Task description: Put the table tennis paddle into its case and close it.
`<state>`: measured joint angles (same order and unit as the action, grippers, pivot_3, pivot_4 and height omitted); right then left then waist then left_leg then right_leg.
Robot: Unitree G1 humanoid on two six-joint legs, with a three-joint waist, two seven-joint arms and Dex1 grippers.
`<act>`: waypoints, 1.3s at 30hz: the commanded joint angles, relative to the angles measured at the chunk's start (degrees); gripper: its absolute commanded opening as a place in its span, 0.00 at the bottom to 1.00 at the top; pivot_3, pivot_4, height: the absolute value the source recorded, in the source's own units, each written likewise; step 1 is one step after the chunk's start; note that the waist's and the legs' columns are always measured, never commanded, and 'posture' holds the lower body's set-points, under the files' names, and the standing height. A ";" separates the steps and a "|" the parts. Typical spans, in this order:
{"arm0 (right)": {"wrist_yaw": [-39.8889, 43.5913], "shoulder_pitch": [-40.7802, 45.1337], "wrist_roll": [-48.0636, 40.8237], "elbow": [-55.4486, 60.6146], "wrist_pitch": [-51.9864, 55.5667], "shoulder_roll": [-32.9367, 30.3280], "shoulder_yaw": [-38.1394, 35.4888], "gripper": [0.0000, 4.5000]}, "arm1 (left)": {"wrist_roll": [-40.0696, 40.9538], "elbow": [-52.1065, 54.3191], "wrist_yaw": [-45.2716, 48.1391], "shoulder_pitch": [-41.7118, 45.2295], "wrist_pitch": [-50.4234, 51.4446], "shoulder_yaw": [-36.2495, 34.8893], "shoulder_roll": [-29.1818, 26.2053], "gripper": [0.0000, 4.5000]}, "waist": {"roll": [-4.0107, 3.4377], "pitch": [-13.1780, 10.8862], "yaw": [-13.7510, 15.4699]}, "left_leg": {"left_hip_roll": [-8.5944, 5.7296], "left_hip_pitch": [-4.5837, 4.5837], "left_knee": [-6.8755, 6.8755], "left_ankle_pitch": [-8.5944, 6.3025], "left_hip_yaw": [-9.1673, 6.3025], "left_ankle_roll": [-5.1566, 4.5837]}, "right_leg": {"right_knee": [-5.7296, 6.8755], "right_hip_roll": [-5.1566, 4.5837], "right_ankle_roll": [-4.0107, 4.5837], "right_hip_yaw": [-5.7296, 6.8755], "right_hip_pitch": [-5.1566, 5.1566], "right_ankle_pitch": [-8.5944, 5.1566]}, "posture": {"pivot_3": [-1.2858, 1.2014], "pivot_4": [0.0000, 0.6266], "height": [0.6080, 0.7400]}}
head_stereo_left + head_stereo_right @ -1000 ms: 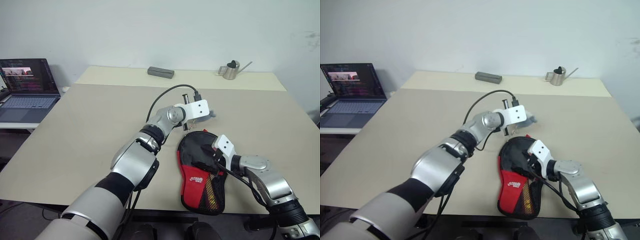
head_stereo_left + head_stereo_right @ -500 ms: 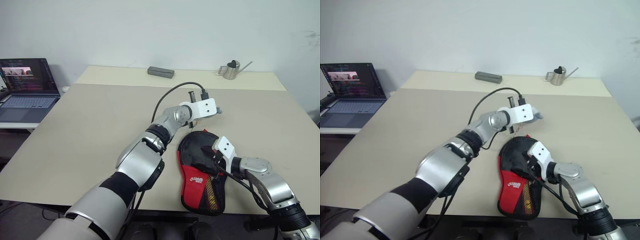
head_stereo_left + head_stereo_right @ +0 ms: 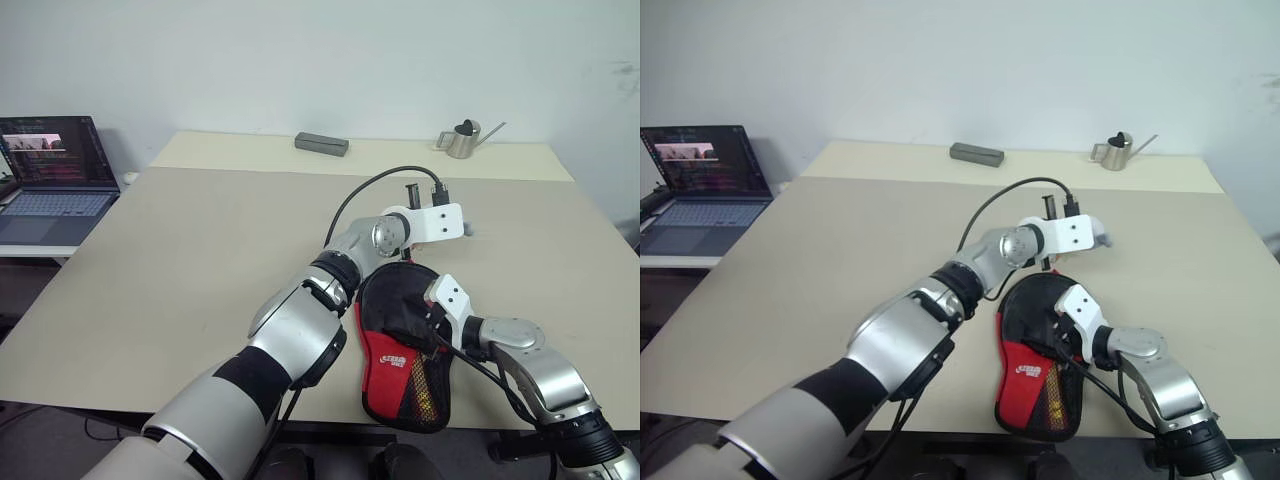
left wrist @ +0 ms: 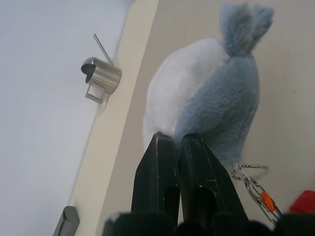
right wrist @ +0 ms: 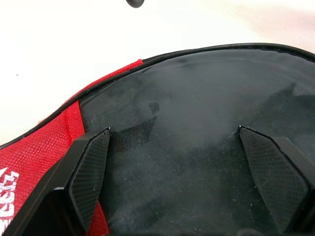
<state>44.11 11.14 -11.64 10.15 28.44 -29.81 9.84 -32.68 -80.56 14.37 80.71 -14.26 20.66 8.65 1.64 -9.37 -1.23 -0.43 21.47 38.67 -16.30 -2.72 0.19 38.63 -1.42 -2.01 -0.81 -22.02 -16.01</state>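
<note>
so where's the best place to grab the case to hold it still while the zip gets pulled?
Probably the round head of the case, pinned from above. It lies flat on the table, so no edge stands up to pinch. The open right pincer already straddles the black panel there. The shut left pincer nips the fluffy charm on its chain, at the far rim.

I counted one case [image 3: 400,345], one fluffy charm [image 4: 206,98], one laptop [image 3: 50,180], one metal watering can [image 3: 462,140], and one grey box [image 3: 321,144].
</note>
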 commanded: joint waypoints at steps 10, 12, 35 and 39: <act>0.49 -3.83 1.25 -4.45 5.41 -0.63 4.71 1.00 | 3.87 1.69 13.74 -0.43 -0.98 -1.73 2.95 0.01 | -0.01 0.00 -0.08 | 0.01 -0.01 -0.02 0.00 0.01 0.00 | -0.01 0.01 0.00 0.01 0.00 0.00 | 0.52 0.24 1.00; 0.52 -3.55 1.28 -4.74 5.36 -0.61 4.75 1.00 | 3.96 1.80 14.82 -0.80 -1.17 -1.57 2.78 0.12 | 0.00 0.00 -0.08 | 0.01 -0.01 -0.02 0.00 0.01 0.00 | -0.01 0.01 0.00 0.00 0.00 0.00 | 0.52 0.24 1.00; 1.41 -0.37 -0.55 -6.20 5.50 -0.82 1.98 1.00 | 25.29 11.79 45.63 -5.05 -11.84 -16.79 -16.37 0.64 | -0.13 0.06 -0.51 | 0.04 -0.11 -0.03 0.00 0.05 0.00 | 0.09 0.03 0.02 -0.05 0.01 0.01 | 0.52 0.24 1.00; 2.63 -0.68 -3.36 -2.83 8.14 -1.81 0.32 1.00 | 29.90 16.23 52.89 -9.75 -9.80 -18.31 -20.39 0.64 | -0.11 0.03 -0.08 | 0.05 -0.03 0.02 0.00 -0.01 0.00 | 0.08 0.02 0.22 -0.01 -0.02 0.12 | 0.52 0.24 1.00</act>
<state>45.82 12.88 -14.69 9.21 31.60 -30.69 8.90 -5.51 -68.27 64.80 70.04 -24.62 3.73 -11.93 1.53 -9.34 -1.31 -0.40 21.51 38.72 -16.30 -2.78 0.19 38.67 -1.42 -1.71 -0.77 -22.04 -15.85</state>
